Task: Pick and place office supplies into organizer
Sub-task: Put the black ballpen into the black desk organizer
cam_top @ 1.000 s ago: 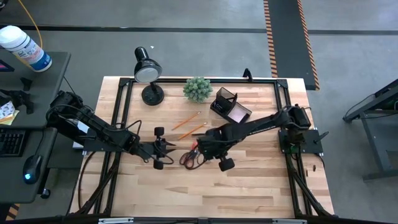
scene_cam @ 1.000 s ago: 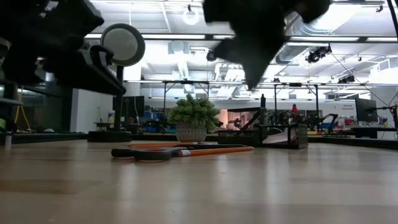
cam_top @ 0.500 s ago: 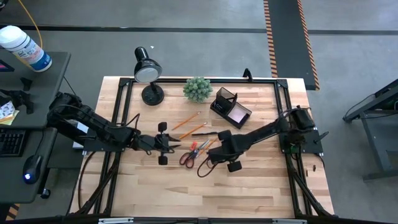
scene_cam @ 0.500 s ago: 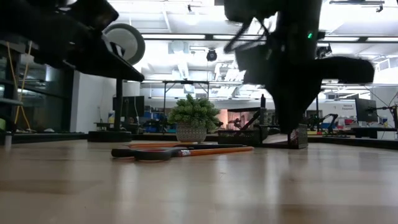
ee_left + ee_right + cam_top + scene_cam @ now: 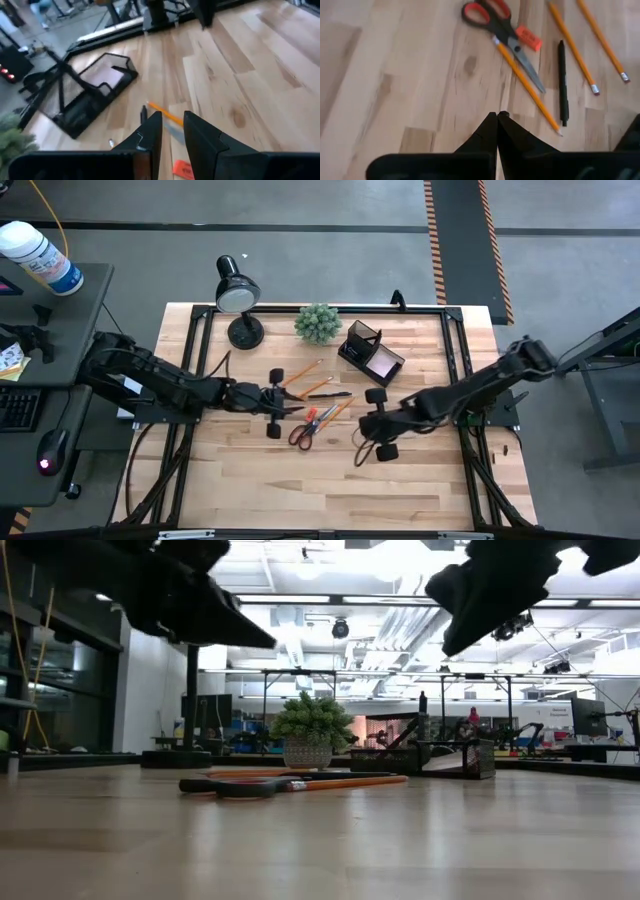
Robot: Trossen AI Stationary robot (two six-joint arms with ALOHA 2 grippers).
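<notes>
Wooden surface [image 5: 420,480], slatted, pale. Organizer [image 5: 370,352] as landmark: dark mesh, tall cup joined to low tray with a pink pad inside, toward the far edge. Nearer the front from the organizer, on its lamp side: orange-handled scissors [image 5: 305,428], blades pointing back toward the organizer; alongside, three orange pencils [image 5: 305,390] and a dark pen [image 5: 330,394], long axes slanted. Left gripper [image 5: 283,403] beyond the scissors from the organizer, almost over the supplies, fingers slightly apart, nothing seen between. Right gripper [image 5: 362,423] in front of the organizer, pressed together, empty, farther from the scissors. Probably the left arm's pick.
</notes>
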